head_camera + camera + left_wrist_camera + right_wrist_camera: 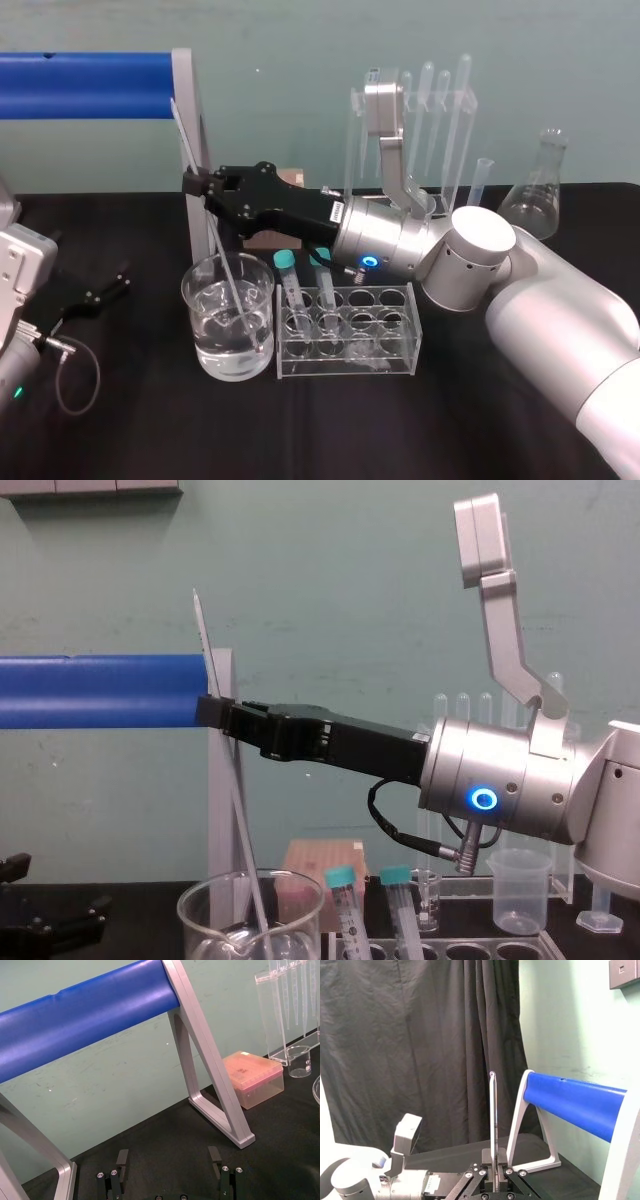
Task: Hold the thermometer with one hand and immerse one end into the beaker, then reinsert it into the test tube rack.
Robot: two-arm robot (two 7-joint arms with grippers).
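Right gripper [196,186]: upper left of centre in the head view, reaching across from the arm at right, above and just behind the beaker [205,345]. Its fingers are clamped on the thermometer [241,830], gripping it above mid-length.

Thermometer: tilted. Its top leans toward the upper left of the chest view and crosses the end of the blue bar [85,85]. Its lower part slants down to the right past the beaker's rim. In the head view, the lower end sits inside the beaker and appears to reach into the clear liquid. Whether it touches the bottom cannot be told.

Beaker: lower left of centre in the head view, upright on the black table [150,420] and partly filled.

Rack [395,355]: just right of the beaker, close beside it. Contact cannot be confirmed. Two teal-capped tubes [285,260] stand tilted in its left end. The remaining visible holes look vacant.

Left gripper [168,1152]: at the left edge of the head view, low over the table, fingers apart, holding nothing, well clear of the beaker.

Background: a pipette stand [430,100] at upper centre-right, with a flask [535,190] to its right.
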